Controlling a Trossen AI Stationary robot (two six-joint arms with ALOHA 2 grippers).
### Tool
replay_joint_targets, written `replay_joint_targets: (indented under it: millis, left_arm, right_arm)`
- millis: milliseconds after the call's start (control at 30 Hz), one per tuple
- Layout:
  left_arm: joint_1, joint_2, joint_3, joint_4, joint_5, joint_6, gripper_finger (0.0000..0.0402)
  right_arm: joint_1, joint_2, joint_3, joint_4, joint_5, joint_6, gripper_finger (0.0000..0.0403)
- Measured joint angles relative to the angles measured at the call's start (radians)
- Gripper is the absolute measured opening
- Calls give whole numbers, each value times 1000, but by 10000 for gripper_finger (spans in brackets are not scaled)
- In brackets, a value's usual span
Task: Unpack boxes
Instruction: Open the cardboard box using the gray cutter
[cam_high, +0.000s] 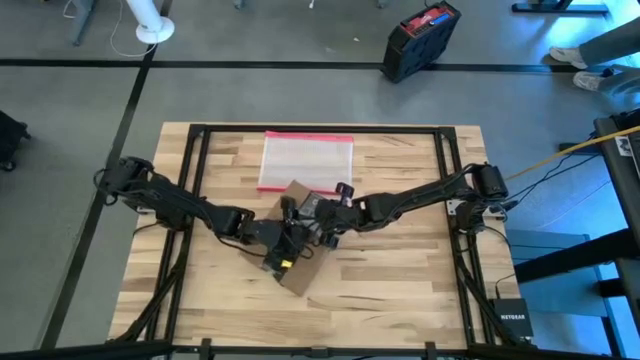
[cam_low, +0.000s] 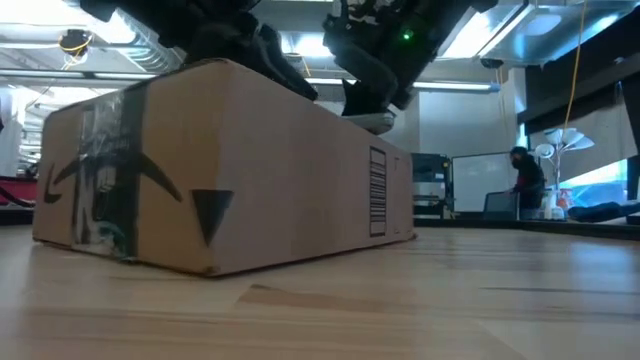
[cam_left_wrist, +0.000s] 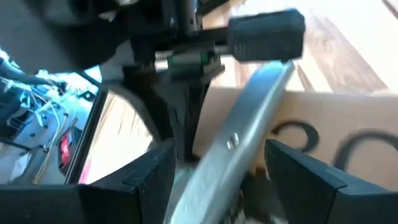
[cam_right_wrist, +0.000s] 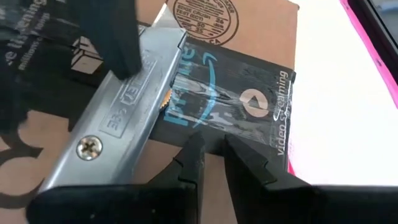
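Box (cam_high: 300, 262) lies flat near the middle of the worktop (cam_high: 400, 290), one end against the clear pouch (cam_high: 306, 161). Corrugated card, taped shut; judged stiff along edges, light enough to slide if pushed sideways, panels likely to dent under point load. Black tape (cam_right_wrist: 230, 102) runs over the top seam; the seam is judged the place to work, with the box steadied from above or by its side walls.

Left gripper (cam_high: 283, 240) is over the box top, jaws spread wide around the handle of a metal utility knife (cam_right_wrist: 124, 118); firm contact on both sides cannot be told.

Right gripper (cam_right_wrist: 211, 155) sits at the taped end, jaws nearly together, tips on or just above the tape; something is likely held between them, though what cannot be told.
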Motion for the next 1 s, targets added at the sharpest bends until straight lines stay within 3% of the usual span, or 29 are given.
replay_joint_targets:
  millis: [100,300,600,1000]
  left_arm:
    - [16,-34,0,-69,23,-29,235]
    - [76,-80,0,-166,171,-71,235]
    - [174,-110,0,-200,301,-41,235]
    - [222,-110,0,-256,369,-13,235]
  right_arm:
    - [0,-6,0,-7,2,5,53]
    - [0,-13,0,-6,2,6,53]
    - [0,-16,-1,1,16,5,58]
    - [-1,-49,-1,-19,83,36,178]
